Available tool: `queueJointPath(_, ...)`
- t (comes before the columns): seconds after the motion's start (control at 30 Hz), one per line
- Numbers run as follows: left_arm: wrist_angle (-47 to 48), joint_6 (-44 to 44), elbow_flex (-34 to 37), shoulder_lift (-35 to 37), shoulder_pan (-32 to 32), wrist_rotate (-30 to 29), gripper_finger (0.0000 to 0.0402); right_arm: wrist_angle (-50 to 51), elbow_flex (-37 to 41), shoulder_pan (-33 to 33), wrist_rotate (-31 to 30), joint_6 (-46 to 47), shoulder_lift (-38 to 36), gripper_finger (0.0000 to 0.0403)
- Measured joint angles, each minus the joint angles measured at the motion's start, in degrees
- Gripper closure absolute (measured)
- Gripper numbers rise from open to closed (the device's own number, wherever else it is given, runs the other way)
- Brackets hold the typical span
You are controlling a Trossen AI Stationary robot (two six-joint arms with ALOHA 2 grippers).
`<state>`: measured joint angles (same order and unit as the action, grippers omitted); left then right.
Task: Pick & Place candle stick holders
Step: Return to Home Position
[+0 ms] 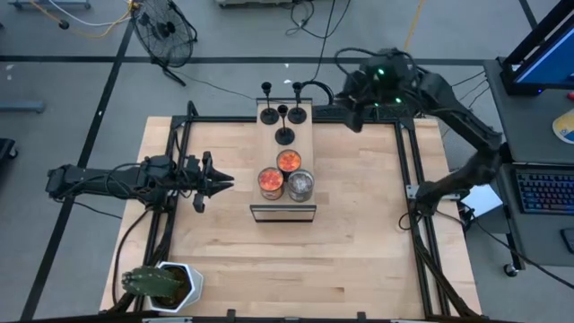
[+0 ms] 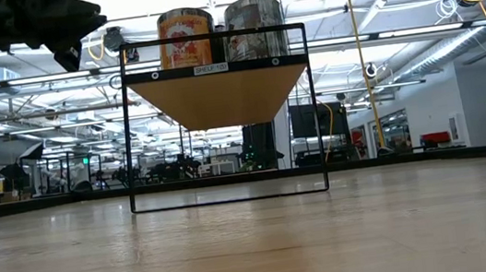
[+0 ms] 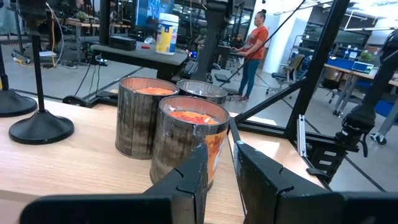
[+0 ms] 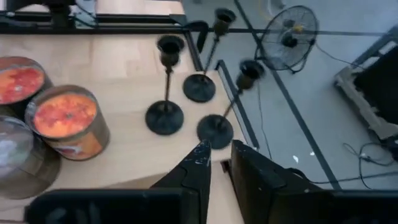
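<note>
Three black candle stick holders [image 1: 284, 135] [image 4: 165, 117] stand upright on their disc bases at the far end of a raised wooden shelf [image 1: 312, 121]. My right gripper [image 1: 354, 115] [image 4: 221, 163] hovers just past the shelf's far right corner. It is tilted down toward the holders, its fingers nearly together with nothing between them. The nearest base [image 4: 215, 130] lies just ahead of its tips. My left gripper [image 1: 222, 182] [image 3: 219, 168] waits level at the shelf's left side, slightly open and empty, pointing at the jars [image 3: 186, 146].
Three round jars [image 1: 289, 175] [image 4: 65, 121] fill the shelf's near end. The shelf stands on a black wire frame [image 2: 229, 193] above the table. A potted plant [image 1: 166, 285] sits at the near left corner. A person [image 3: 255, 50] stands far off in the room.
</note>
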<state>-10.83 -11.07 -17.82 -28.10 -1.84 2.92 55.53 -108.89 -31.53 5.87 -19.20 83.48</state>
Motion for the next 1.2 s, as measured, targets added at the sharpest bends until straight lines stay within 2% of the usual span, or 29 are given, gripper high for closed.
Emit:
queueJointPath(0.23, 0.0, -0.9, 0.0, 0.0, 0.0, 0.0, 0.0314, -13.6, 21.0, 0.0, 0.0, 1.9, -15.5, 0.0348)
queueJointPath(0.4, 0.0, -0.9, 0.0, 0.0, 0.0, 0.0, 0.0314, -18.9, 33.7, 0.0, -0.1, 2.6, -25.5, 0.0348)
queueJointPath(0.73, -2.2, 0.1, 0.0, 0.0, 0.0, 0.0, 0.0314, -28.0, 54.2, 0.0, -0.1, 15.7, -41.4, 0.0348)
queueJointPath(0.93, -2.8, 1.5, 0.0, 0.0, 0.0, 0.0, 0.0314, -35.1, 64.7, 0.0, 0.5, 27.6, -47.0, 0.0348)
queueJointPath(1.1, -2.8, 2.4, 0.0, 0.0, 0.0, 0.0, 0.0314, -35.4, 68.7, 0.0, 8.6, 27.8, -49.7, 0.0348)
queueJointPath(1.2, -2.8, 2.4, 0.0, 0.0, 0.0, 0.0, 0.0314, -35.6, 70.0, 0.0, 10.6, 27.1, -51.2, 0.0348)
